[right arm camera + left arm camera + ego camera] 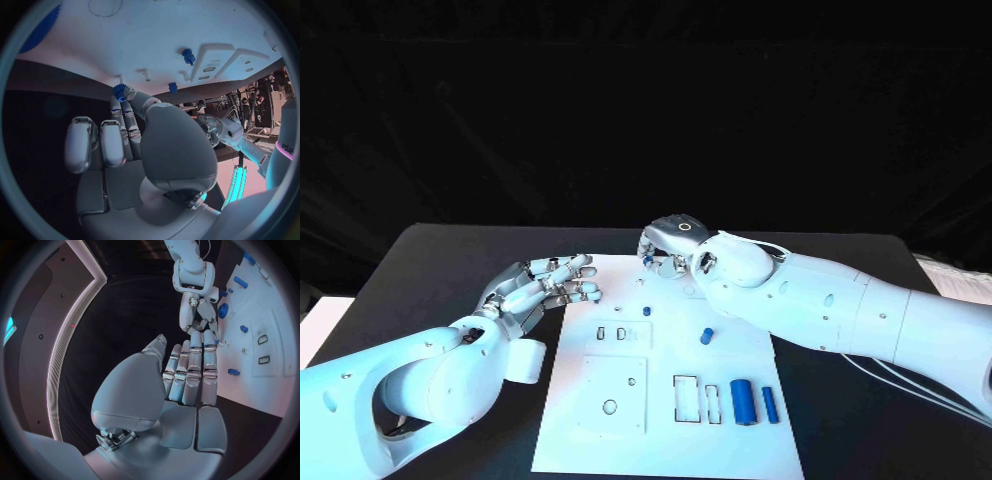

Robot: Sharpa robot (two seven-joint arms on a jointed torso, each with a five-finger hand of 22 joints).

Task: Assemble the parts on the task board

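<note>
The white task board (661, 425) lies in the middle of the black table. My right hand (672, 245) hangs over the board's far edge, and its thumb and a finger pinch a small blue toothed part (119, 90), which also appears beside those fingers as the blue part (223, 310). My left hand (545, 285) hovers at the board's far left corner, fingers (190, 370) straight and side by side, holding nothing. A small blue peg (646, 311) stands on the board, another blue part (707, 335) lies near the middle, and two longer blue parts (743, 401) lie at the near right.
The board has rectangular slots (685, 397) and a raised square plate with holes (610, 395) on its near half. White sheets (956, 280) lie at the table's right edge. Bare black table (444, 270) stretches left of the board.
</note>
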